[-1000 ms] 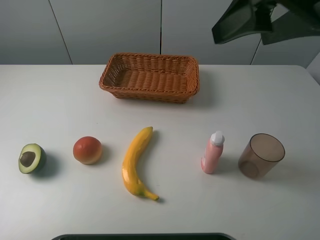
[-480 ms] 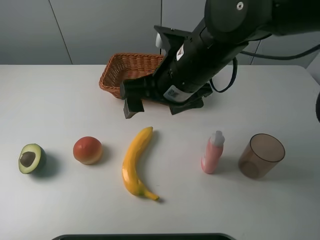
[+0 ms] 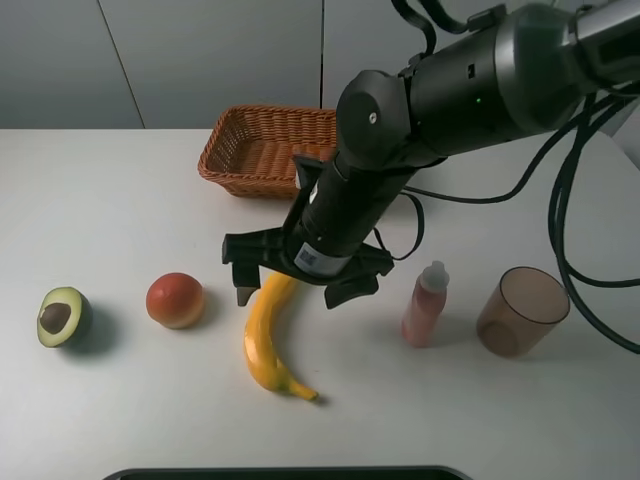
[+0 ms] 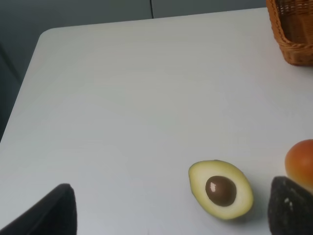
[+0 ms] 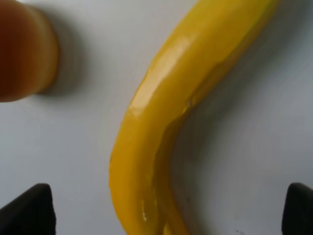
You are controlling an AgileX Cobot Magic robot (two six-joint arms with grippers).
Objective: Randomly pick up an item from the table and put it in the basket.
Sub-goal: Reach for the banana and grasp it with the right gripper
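Note:
The banana (image 3: 265, 338) lies on the white table (image 3: 100, 200), front centre, dark tip toward the front. My right gripper (image 3: 290, 288) is open, low over the banana's far end, with one finger on each side and not touching it. The right wrist view shows the banana (image 5: 171, 98) close up, with the right gripper (image 5: 161, 215) spread wide around it. The wicker basket (image 3: 250, 150) stands at the back, partly hidden by the right arm, and its corner shows in the left wrist view (image 4: 293, 29). My left gripper (image 4: 168, 215) is open and empty, out of the exterior view.
An avocado half (image 3: 64, 316) lies at the front left. A round red-orange fruit (image 3: 175, 299) sits just left of the banana. A pink bottle (image 3: 425, 305) and a translucent brown cup (image 3: 522, 311) stand to the right. Cables trail from the right arm.
My right arm has swung in from the upper right, crossed in front of the basket and come down over the banana's far end with the gripper open. Nothing on the table has moved.

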